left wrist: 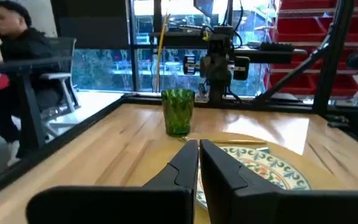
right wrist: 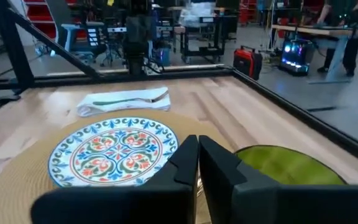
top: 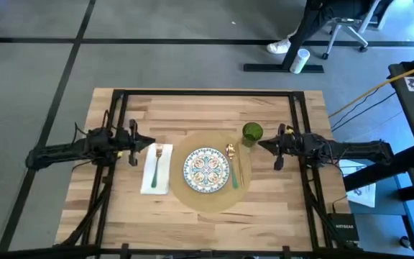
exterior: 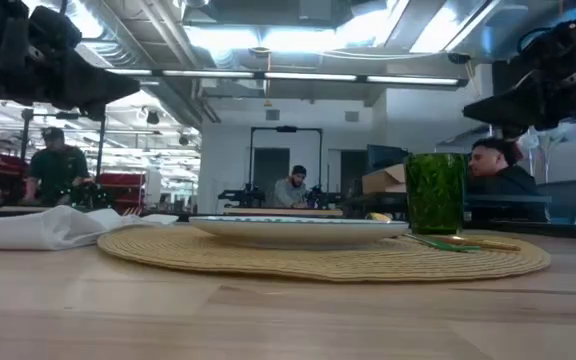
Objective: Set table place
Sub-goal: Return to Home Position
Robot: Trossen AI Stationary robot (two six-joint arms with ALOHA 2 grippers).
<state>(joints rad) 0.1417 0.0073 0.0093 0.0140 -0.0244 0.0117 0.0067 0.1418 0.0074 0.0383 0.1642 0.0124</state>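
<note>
A round tan placemat (top: 214, 196) lies in the middle of the wooden table (top: 192, 108). A patterned plate (top: 205, 169) rests on it, with a knife and a spoon (top: 233, 167) lying on the mat to the plate's right. A green glass (top: 251, 132) stands at the mat's far right edge. A white napkin (top: 157, 170) with a fork (top: 156, 164) on it lies left of the mat. My left gripper (top: 152, 142) hovers shut above the napkin's far end. My right gripper (top: 260, 144) hovers shut just right of the glass. Neither holds anything.
Black frame rails (top: 207, 93) run along the table's far and side edges. Bare wood lies on the near side of the mat (top: 192, 223) and at the far side. People sit and stand in the room beyond the table (exterior: 296, 186).
</note>
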